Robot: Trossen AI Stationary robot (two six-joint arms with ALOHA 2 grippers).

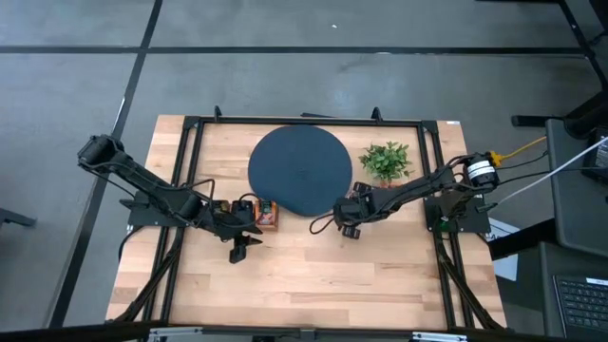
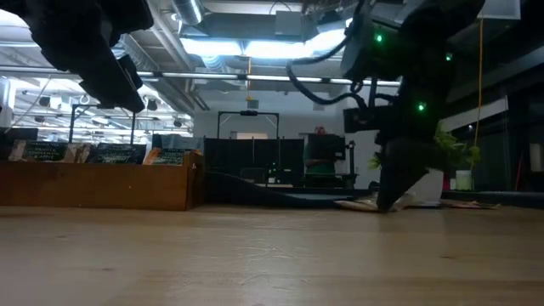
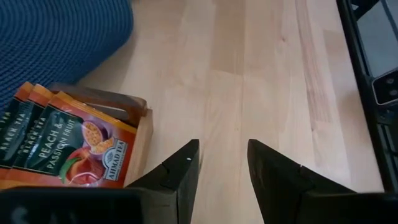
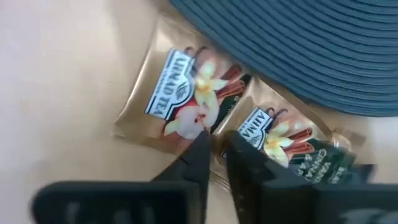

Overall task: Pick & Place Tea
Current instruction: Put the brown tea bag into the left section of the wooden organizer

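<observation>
Floor: grey, smooth, w/ dark seam lines crossing it. Table: pale wood planks, black metal frame round the edges. Desk at picture's right edge in high view, grey, w/ keyboard at the corner. Low view: room beyond is dim, ceiling lights bright overhead, pipes and beams run across. Dark rack-like frame at centre back. Long wooden box on the picture's left. Windows or glass on the picture's right, dark.
</observation>
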